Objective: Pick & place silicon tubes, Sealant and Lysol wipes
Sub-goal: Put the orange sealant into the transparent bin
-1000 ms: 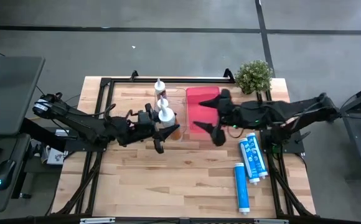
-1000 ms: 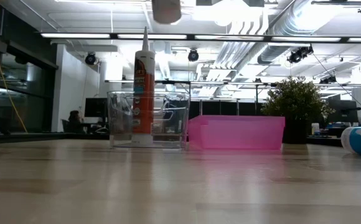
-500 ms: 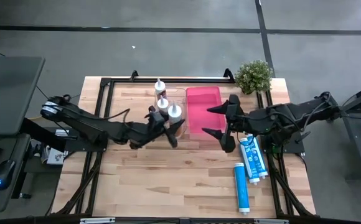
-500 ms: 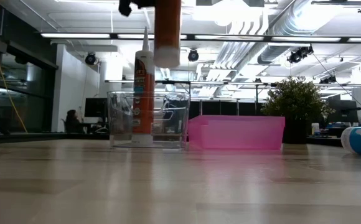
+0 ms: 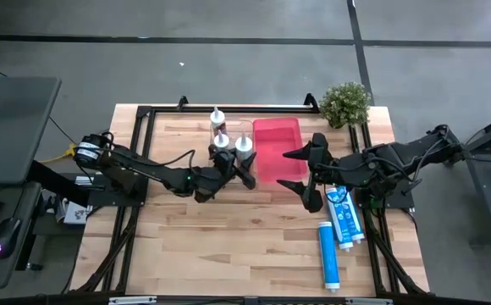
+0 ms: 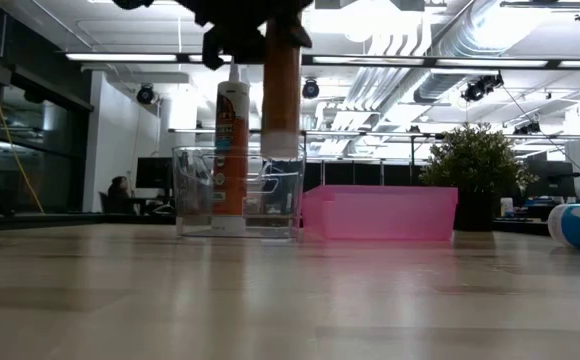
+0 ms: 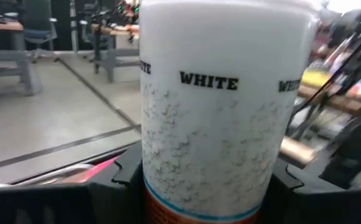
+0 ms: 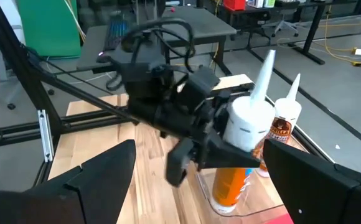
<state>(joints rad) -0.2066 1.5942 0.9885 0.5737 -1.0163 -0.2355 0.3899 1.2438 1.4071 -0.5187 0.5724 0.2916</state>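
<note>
Since the earlier frames the left gripper (image 5: 231, 172) has carried its sealant tube (image 5: 244, 150) across and lower, so that the tube's base now hangs inside the rim of the clear bin (image 6: 238, 192), while the right gripper (image 5: 300, 169) has drawn back slightly toward its own side of the table (image 5: 228, 246).

Clamped between the left gripper's fingers (image 8: 180, 158), the sealant tube (image 6: 281, 90) stands upright, its white band with the word WHITE filling the left wrist view (image 7: 221, 106) and its orange body below the grip. Just beyond this gripper, two more upright tubes (image 5: 218, 127) already stand in the clear bin (image 5: 228, 169); in the low view one of them (image 6: 232, 130) sits just beside the held tube.

On the right gripper's far side from its arm is the pink bin (image 5: 277, 148), over whose edge the gripper hovers with its fingers (image 8: 99, 171) spread wide and nothing between them. Behind this gripper, alongside its arm, three blue-and-white tubes (image 5: 342, 215) lie flat on the wood, one (image 5: 329, 254) nearer the table's front edge. A potted plant (image 5: 344, 103) stands at the back corner beyond the pink bin (image 6: 380, 212).
</note>
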